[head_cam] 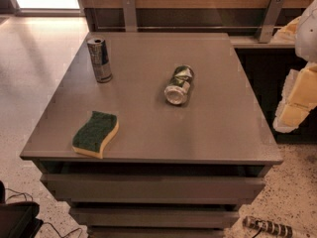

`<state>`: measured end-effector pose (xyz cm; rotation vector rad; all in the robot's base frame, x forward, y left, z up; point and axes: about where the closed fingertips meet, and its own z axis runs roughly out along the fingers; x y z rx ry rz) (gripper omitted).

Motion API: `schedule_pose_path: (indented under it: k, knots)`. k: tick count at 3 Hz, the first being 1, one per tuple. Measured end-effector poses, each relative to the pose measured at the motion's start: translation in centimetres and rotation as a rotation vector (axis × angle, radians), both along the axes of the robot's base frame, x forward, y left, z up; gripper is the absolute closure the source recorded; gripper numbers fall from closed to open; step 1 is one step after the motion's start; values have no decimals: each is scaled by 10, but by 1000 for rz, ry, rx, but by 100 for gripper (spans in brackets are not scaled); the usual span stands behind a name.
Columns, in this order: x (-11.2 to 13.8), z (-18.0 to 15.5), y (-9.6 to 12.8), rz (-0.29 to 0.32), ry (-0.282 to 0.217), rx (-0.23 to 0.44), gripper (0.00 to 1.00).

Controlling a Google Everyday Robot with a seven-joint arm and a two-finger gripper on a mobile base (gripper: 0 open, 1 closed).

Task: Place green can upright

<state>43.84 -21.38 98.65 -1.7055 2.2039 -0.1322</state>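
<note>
The green can (179,85) lies on its side near the middle of the grey table (208,138). It is dented, and its shiny silver end faces the front edge. My gripper (293,105) shows as a white and yellow shape at the right edge of the camera view. It hangs off the table's right side, well apart from the can and holding nothing I can see.
A taller slim blue-and-silver can (99,59) stands upright at the table's back left. A green and yellow sponge (95,133) lies at the front left. A wooden wall with metal brackets (130,13) runs behind the table. A small cylindrical object (267,227) lies on the floor at bottom right.
</note>
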Motion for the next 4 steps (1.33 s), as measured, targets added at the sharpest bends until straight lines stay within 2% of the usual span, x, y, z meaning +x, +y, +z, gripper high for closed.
schedule_pose_path:
  k: [1,2,3,4]
  knots:
    - [2,3,1,-2,-6,2,0]
    - [12,9,5,-45,-2,42,0]
    - [32,19,14,-152,-1,153,0]
    - [43,21,22,-317,-21,302,0]
